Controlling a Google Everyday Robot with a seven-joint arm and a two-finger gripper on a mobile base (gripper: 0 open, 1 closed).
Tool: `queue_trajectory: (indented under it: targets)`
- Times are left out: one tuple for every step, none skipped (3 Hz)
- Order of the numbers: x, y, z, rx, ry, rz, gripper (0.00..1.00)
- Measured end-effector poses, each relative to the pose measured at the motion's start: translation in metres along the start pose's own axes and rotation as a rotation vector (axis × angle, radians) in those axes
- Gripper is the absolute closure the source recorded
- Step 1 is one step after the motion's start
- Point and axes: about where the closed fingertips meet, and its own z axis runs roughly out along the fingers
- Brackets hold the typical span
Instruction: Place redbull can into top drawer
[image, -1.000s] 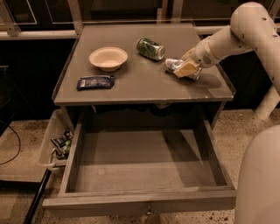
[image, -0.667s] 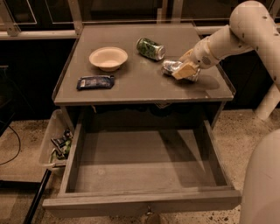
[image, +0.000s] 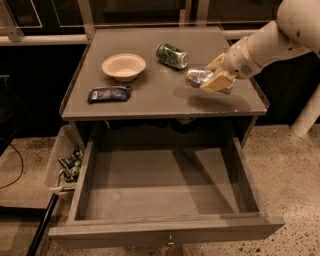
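The redbull can (image: 197, 77) is silvery and lies sideways in my gripper (image: 214, 80), held a little above the right part of the grey table top (image: 150, 92). The gripper is shut on the can, with tan fingers (image: 218, 81) around it. My white arm (image: 272, 42) comes in from the upper right. The top drawer (image: 165, 192) is pulled wide open below the table top, its flat grey bottom bare, with a small knob (image: 170, 243) on its front. The can is behind and above the drawer's right rear corner.
A beige bowl (image: 123, 66), a green-patterned can (image: 172, 55) lying on its side and a dark blue snack packet (image: 109, 93) are on the table top. A clear plastic bin (image: 64, 165) with small items hangs at the drawer's left. A white post (image: 307, 112) stands at right.
My gripper has lifted the redbull can off the table top and carried it toward the front edge. The other items have not moved.
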Motion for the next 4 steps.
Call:
queue_trajectory:
  targets:
    - [0.004, 0.033, -0.018, 0.012, -0.008, -0.052, 1.0]
    - [0.019, 0.081, -0.032, 0.032, 0.006, -0.091, 1.0]
    - [0.052, 0.169, -0.023, -0.017, -0.019, -0.094, 1.0]
    - [0.056, 0.173, -0.022, -0.023, -0.017, -0.089, 1.0]
